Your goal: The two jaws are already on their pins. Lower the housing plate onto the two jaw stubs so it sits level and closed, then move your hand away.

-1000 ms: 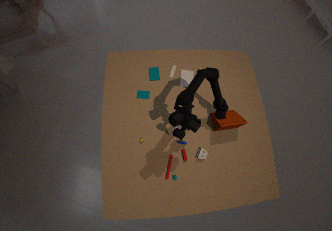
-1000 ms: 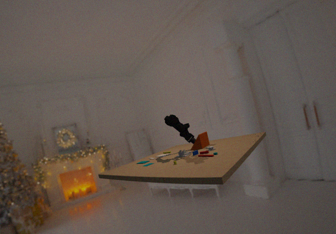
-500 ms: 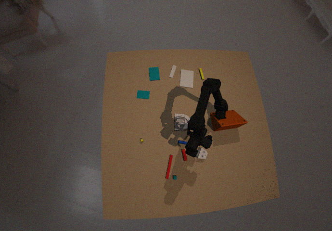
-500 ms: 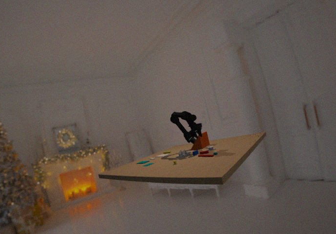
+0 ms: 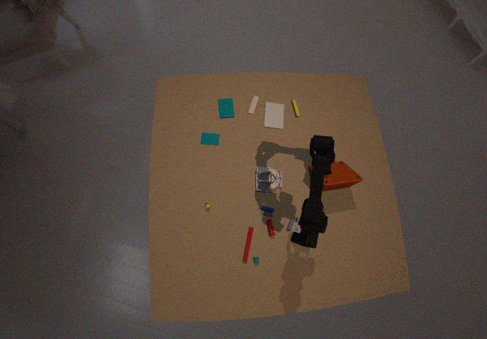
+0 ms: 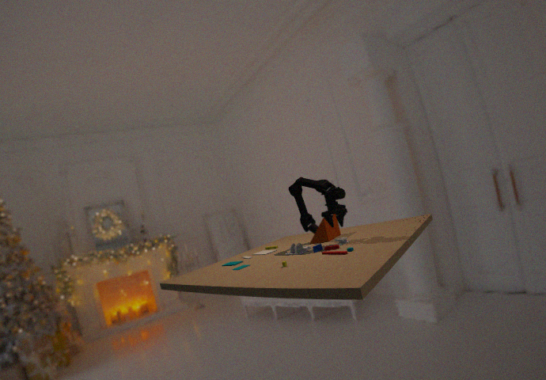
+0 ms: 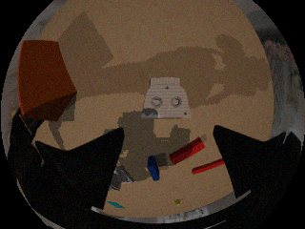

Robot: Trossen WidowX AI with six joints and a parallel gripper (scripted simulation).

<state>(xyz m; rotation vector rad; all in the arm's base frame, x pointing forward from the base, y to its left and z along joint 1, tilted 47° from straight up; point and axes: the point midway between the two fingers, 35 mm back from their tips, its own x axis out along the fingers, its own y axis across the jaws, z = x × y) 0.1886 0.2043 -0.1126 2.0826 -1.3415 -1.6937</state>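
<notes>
The housing plate (image 5: 294,226) (image 7: 167,110), a pale trapezoid with two round holes, lies flat on the table, apart from the base; the arm partly covers it in the top view. The base (image 5: 275,179) (image 6: 298,248) (image 7: 117,180) stands near the table's middle, with two grey jaws (image 5: 265,179) side by side on it; my left finger partly hides it in the wrist view. My gripper (image 6: 336,222) (image 7: 171,132) is wide open and empty, above the table near the housing plate. The plate shows ahead between the fingertips in the wrist view, not between the fingers.
An orange wedge (image 5: 341,174) (image 7: 45,72) stands by the arm's base. A blue block (image 5: 267,209) (image 7: 152,168), a short red bar (image 5: 270,227) (image 7: 187,151) and a long red bar (image 5: 248,244) lie between base and plate or nearby. Teal and white flat pieces lie at the back.
</notes>
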